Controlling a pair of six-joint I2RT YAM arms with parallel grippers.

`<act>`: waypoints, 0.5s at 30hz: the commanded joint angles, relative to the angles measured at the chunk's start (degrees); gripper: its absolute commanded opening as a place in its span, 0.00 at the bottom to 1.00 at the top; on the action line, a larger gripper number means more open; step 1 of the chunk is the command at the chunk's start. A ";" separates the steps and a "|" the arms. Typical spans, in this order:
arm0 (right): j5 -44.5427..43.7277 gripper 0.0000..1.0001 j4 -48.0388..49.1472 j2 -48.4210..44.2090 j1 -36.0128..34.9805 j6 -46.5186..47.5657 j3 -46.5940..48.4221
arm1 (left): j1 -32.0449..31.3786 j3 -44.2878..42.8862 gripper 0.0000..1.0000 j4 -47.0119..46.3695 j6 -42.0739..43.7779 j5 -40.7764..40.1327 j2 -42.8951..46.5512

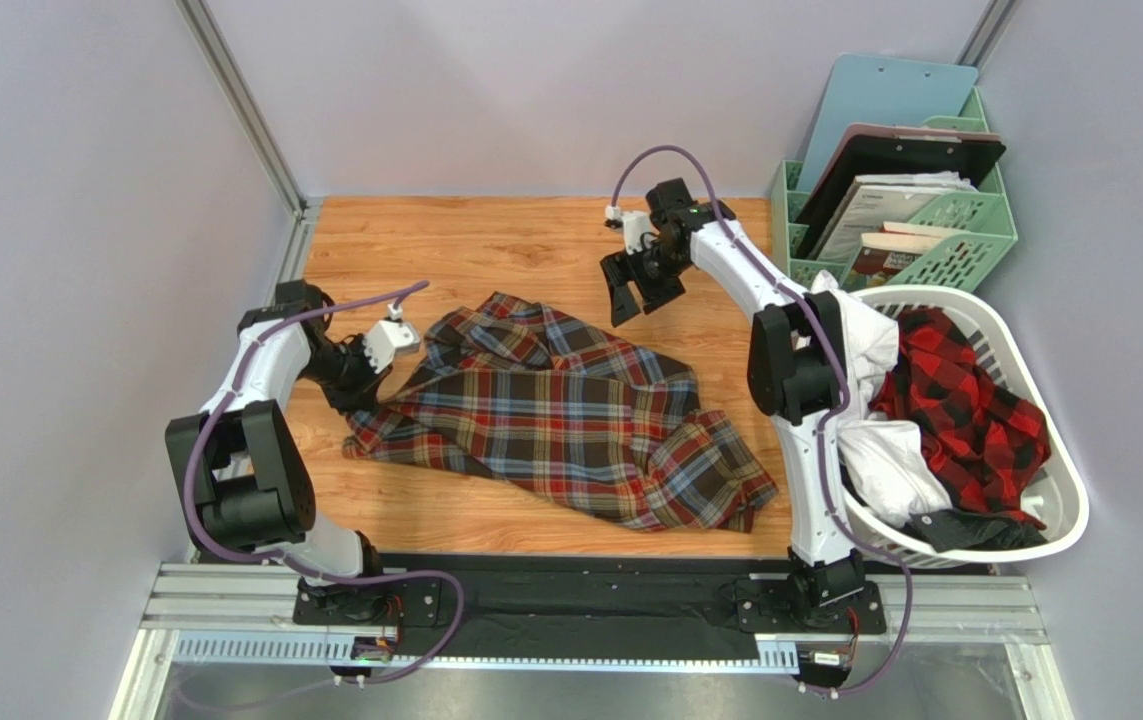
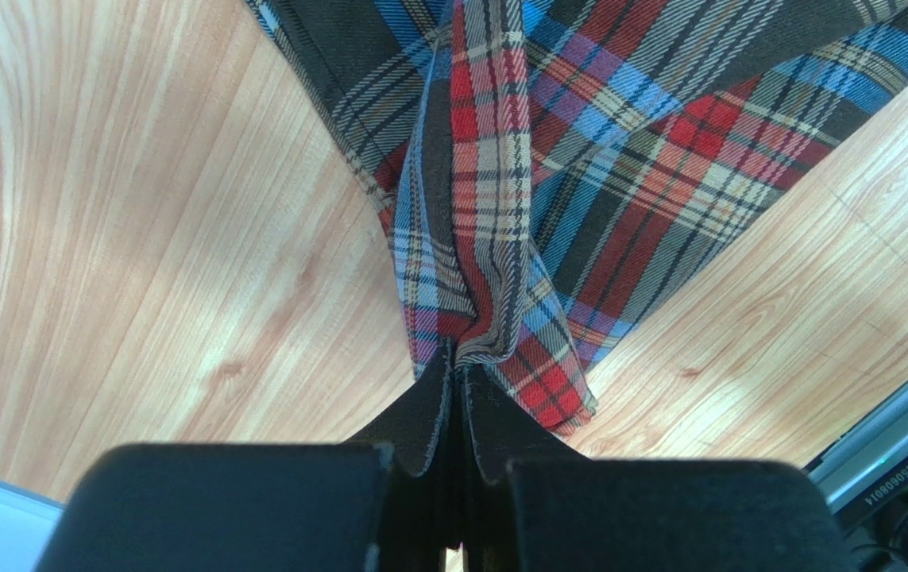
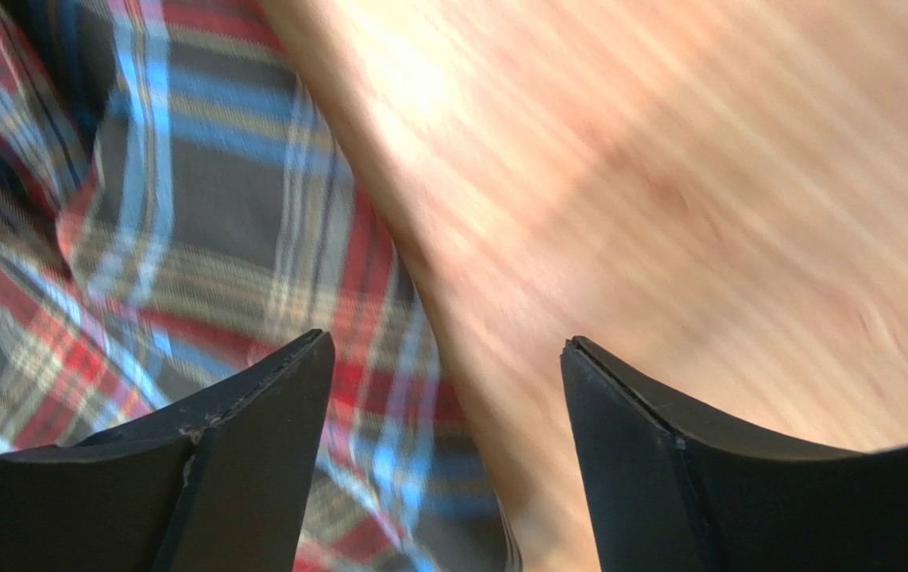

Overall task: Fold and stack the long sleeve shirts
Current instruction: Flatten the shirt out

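A dark brown-olive tartan shirt lies crumpled across the middle of the wooden table. My left gripper is shut on its left edge; in the left wrist view the fabric bunches into the closed gripper. My right gripper is open and empty above the shirt's far right edge. In the right wrist view the gripper hangs over the shirt's border and bare wood. A red-and-black check shirt lies in the laundry basket at the right.
A white laundry basket with white and dark clothes stands at the right edge. A green crate holding clipboards and books stands at the back right. Grey walls enclose the table; a metal rail runs along the near edge.
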State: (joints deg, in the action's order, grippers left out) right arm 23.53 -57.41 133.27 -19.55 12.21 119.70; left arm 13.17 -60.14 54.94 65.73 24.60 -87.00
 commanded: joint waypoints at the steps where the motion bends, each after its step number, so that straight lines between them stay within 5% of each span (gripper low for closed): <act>1: 0.12 0.77 7.12 3.48 -2.94 -4.38 4.75 | 0.19 0.55 0.00 -0.71 1.77 0.80 1.75; 11: 4.93 0.72 9.42 11.57 -6.55 -5.88 9.24 | 0.19 -1.38 0.00 -1.24 -0.96 1.94 0.34; 13: 6.78 0.55 8.81 11.40 -6.82 -5.97 8.88 | 0.19 -1.91 0.00 -1.41 -1.75 2.20 -0.10; 14: 6.88 0.24 7.50 11.48 -6.64 -5.53 9.32 | 0.19 -2.43 0.00 -1.32 -2.01 2.47 -0.36; 15: 6.71 0.07 6.44 11.48 -6.38 -5.18 10.19 | 0.19 -2.61 0.00 -1.41 -2.62 2.56 -0.62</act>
State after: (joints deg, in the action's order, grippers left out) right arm 27.03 -48.93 143.48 -26.22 7.49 127.26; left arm 13.17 -60.14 54.06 64.60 24.75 -87.07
